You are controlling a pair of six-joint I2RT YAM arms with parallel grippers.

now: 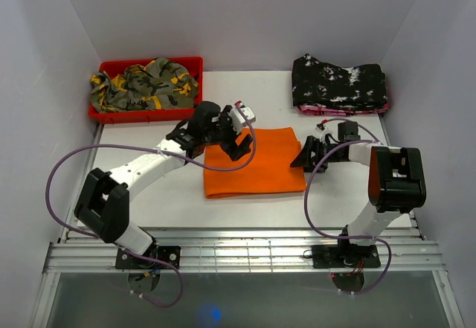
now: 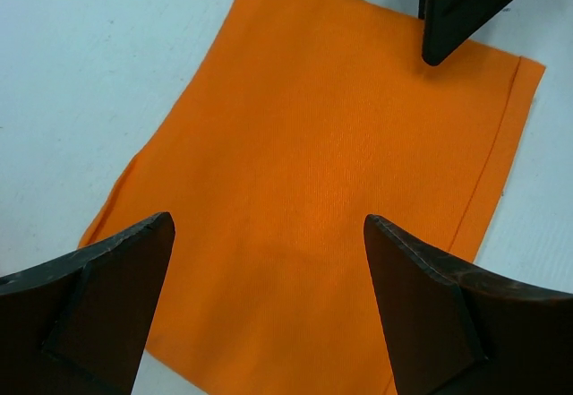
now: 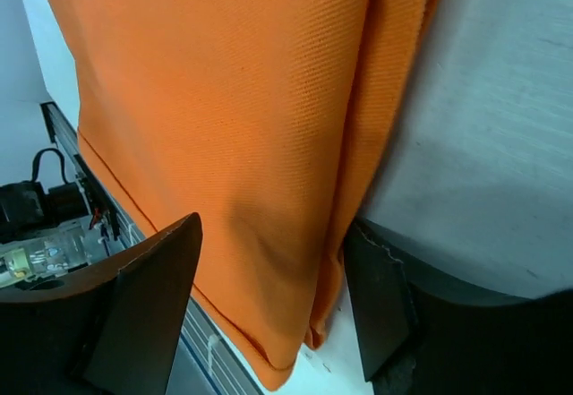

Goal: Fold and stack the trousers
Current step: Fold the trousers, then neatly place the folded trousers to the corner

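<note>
Trousers (image 1: 254, 166) folded flat, left claw (image 1: 236, 143) apart above, right claw (image 1: 301, 155) apart at edge

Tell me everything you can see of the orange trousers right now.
The trousers are plain bright orange woven cloth, folded into a flat, near-rectangular pad with layered edges and a stitched hem along one side. They lie smooth in the middle of the table. The open left gripper hangs over their far left corner; the right gripper straddles their right edge, jaws apart, contact unclear.
</note>
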